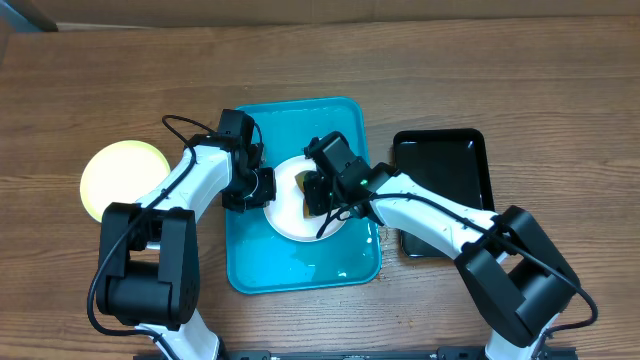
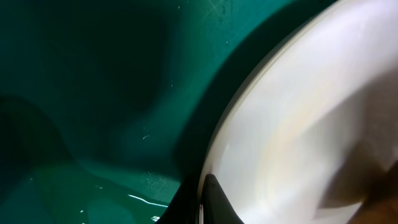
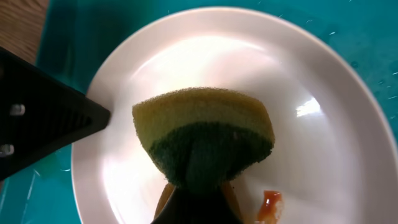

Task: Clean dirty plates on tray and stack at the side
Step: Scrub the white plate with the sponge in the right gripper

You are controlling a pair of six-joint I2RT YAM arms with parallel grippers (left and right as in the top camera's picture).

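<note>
A white plate lies in the turquoise tray. My left gripper is shut on the plate's left rim; in the left wrist view its dark fingers pinch the edge of the plate above the tray floor. My right gripper is shut on a yellow-and-green sponge, which it presses onto the plate. An orange-red smear sits on the plate just right of the sponge. A pale yellow-green plate rests on the table to the left of the tray.
A glossy black tray lies on the wooden table right of the turquoise one, under my right arm. Wet patches shine on the turquoise tray's front floor. The left gripper's finger reaches in at the plate's left edge.
</note>
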